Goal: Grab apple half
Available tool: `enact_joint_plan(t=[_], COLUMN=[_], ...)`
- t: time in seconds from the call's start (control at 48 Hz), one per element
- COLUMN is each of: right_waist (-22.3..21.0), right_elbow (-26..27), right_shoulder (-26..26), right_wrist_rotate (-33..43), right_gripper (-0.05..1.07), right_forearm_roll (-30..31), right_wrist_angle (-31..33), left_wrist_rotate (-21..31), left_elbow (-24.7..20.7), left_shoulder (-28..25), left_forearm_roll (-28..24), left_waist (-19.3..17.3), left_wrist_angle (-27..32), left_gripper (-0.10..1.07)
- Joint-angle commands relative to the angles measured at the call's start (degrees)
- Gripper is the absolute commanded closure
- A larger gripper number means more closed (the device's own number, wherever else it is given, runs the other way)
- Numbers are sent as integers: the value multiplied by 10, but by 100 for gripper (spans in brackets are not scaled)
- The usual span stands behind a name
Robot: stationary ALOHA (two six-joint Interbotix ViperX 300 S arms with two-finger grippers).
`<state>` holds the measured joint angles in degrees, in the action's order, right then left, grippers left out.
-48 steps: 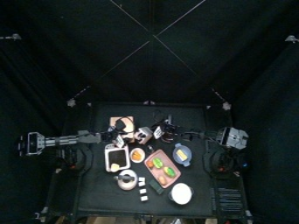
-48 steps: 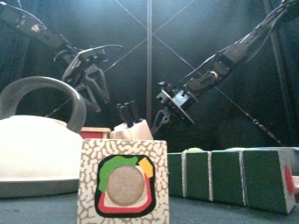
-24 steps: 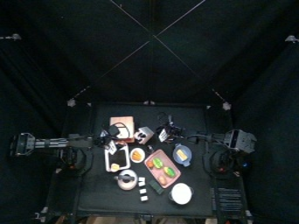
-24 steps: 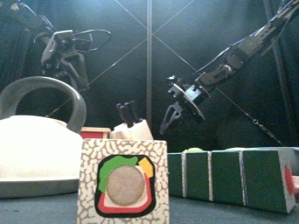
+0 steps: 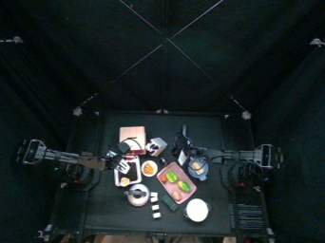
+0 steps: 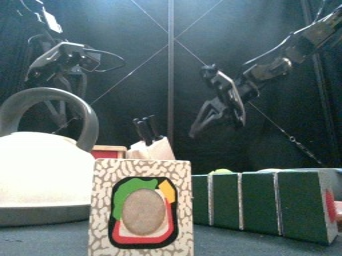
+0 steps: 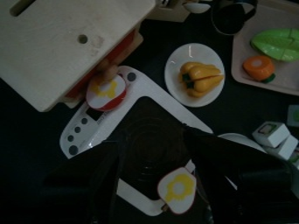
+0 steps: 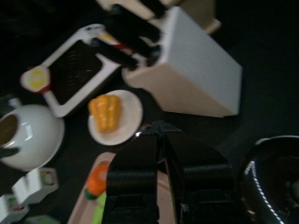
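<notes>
So over the last second both arms have shifted without grabbing anything. From the front, the left gripper has slid off toward the left side and sits lower than it did. The right gripper has moved right, away from the knife block, and slightly up. What I take for the apple half is the little red piece with a yellow face. It's at one end of the white tray, right up against the edge of the wooden toy toaster, and nothing is touching it. The left wrist camera looks straight down on it, so my guess is the left arm is lining up from above while the right one clears out of the way. The grab itself hasn't started. The right fingers look pinched narrow, with the tips meeting and nothing between them. The left fingers are just a dark blur at the bottom of their own view, but they're wide open. There's also a small plate with something orange-yellow on it near the tray, so don't mix those up. As for writing, I can't read any. The box up front on the tabletop has a printed squiggle pattern and a picture on it, but no lettering or brand I can read. The kettle is blank too.
</notes>
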<state>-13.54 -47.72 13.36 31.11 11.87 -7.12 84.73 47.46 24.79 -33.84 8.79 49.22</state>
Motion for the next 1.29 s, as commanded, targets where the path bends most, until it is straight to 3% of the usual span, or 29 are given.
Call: enact_joint_plan(t=[0.0,0.083,0.188,0.375,0.667,0.979,1.271], right_waist=[-3,-5,-5,-11,-12,-12,-15], right_elbow=[-18,-37,-53,-62,-62,-62,-62], right_shoulder=[35,46,57,63,62,62,58], right_wrist_rotate=[0,0,0,-1,-1,-1,-1], right_gripper=[66,66,66,66,66,66,66], right_forearm_roll=[-7,-11,-11,-8,-3,-2,-2], right_wrist_angle=[-10,-19,-33,-44,-44,-44,-44], left_wrist_rotate=[68,106,134,130,134,152,155], left_elbow=[3,10,10,4,7,4,4], left_shoulder=[-11,-19,-38,-83,-100,-162,-174], left_forearm_roll=[-76,-104,-93,-93,-103,-112,-132], left_waist=[6,6,6,6,5,-22,-55], left_wrist_angle=[5,10,14,18,21,22,9], left_gripper=[9,8,8,6,-4,-4,-4])
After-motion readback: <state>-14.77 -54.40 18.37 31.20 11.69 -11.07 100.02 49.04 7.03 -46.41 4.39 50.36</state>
